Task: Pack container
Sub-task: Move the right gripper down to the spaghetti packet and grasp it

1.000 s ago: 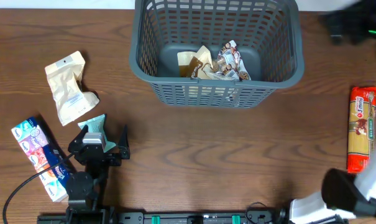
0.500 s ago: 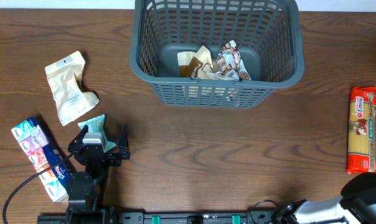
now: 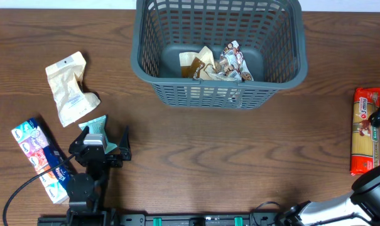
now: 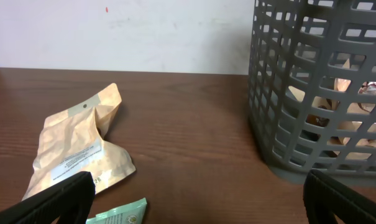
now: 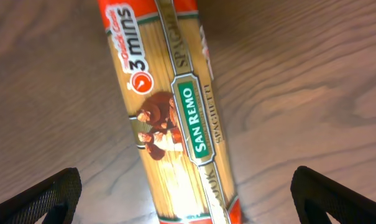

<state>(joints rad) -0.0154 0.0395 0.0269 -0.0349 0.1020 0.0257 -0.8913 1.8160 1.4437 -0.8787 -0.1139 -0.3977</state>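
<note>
A: Left pincer (image 4: 197,202)?
B: Spread wide, holding nothing. Its black fingers (image 4: 51,198) sit in the bottom corners of the wrist view, well above the table. A small mint-green glossy packet (image 3: 95,127) lies flat, partly under it.
A: Right pincer (image 5: 188,196)?
B: Also wide, nothing gripped. It hangs over a long red-and-yellow plastic spaghetti packet (image 5: 175,118), with the fingers clear on either side. The packet lies flat near the table's right edge, well apart from everything else.
A: Surface, room?
B: Dark brown wood-grain table (image 3: 208,163), matt, grain running left to right. Plain white wall (image 4: 144,31) behind the far edge.
A: Container?
B: Large dark grey plastic basket (image 3: 208,94). Rectangular, slotted lattice sides, thick rim, solid bottom. It stands upright at the far middle of the table, well apart from both pincers. On its bottom are a beige-and-brown crinkled pouch (image 3: 199,63) and, touching it on the right, a crumpled brown-and-white patterned wrapper (image 3: 232,59).
A: Left side?
B: Cream paper-look pouch (image 3: 70,88), creased, hang-hole at the top, flat on the table. It's left of the basket, just beyond the left pincer. Near the front-left corner a long blue-and-white soft packet (image 3: 38,157) with coloured panels lies diagonally beside the left arm. A thin black cable (image 3: 17,191) loops past it.
</note>
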